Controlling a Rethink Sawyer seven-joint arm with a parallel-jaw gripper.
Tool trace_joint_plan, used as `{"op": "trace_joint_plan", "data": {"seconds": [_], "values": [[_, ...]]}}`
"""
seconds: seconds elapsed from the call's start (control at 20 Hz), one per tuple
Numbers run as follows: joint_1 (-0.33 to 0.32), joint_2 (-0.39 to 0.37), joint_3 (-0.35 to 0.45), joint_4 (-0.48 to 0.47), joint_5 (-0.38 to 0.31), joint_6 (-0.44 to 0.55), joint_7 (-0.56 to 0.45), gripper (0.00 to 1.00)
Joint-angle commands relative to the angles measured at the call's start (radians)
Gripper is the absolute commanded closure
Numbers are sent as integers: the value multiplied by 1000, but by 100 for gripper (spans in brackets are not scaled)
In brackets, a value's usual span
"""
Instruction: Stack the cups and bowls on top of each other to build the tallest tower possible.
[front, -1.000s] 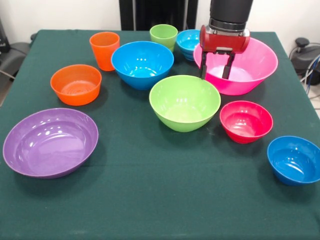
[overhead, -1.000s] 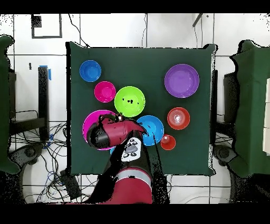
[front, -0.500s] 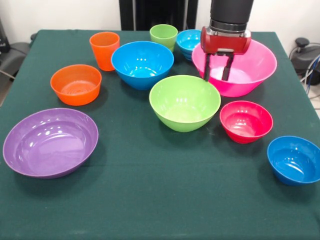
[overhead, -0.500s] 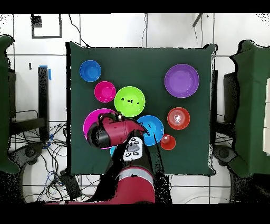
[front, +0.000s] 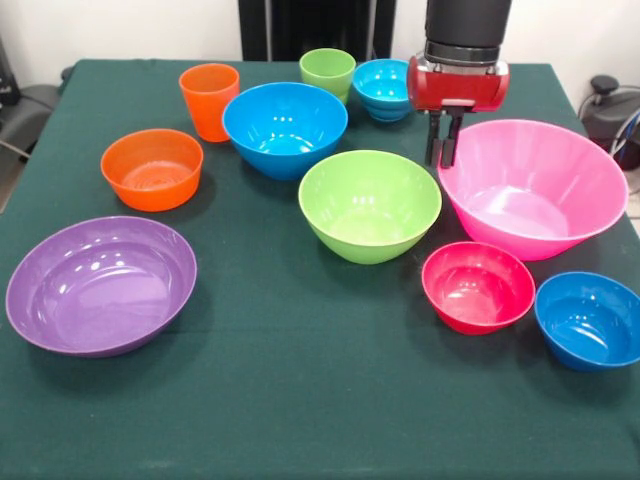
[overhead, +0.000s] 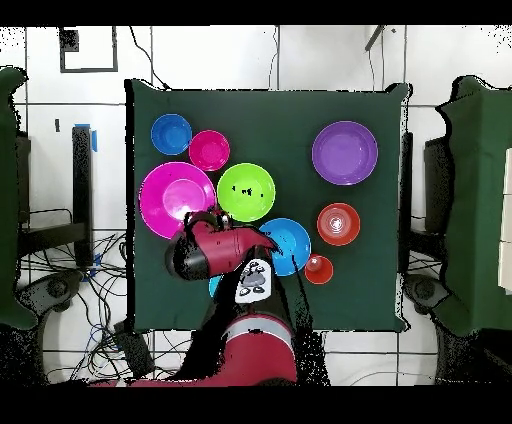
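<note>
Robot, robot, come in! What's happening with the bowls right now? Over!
Gripper shut on pink bowl, pinching its rim. Nothing stacked yet. Red bowl sits right beside the pink one; lime green bowl close by.

A dark green tablecloth (front: 300, 400) covers the table; beside the table, cables (overhead: 60, 270) trail across the white tiled floor (overhead: 200, 55).

Pink bowl (front: 530, 190) dragged toward the camera, red bowl (front: 477, 286) nudged along — claw (front: 442, 150) narrower
</note>
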Motion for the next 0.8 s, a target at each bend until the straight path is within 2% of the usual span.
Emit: {"op": "trace_joint_plan", "data": {"seconds": [0.05, 0.8], "values": [[-56, 45, 143, 55, -41, -33, 106, 100], [-57, 42, 148, 53, -40, -11, 94, 100]]}}
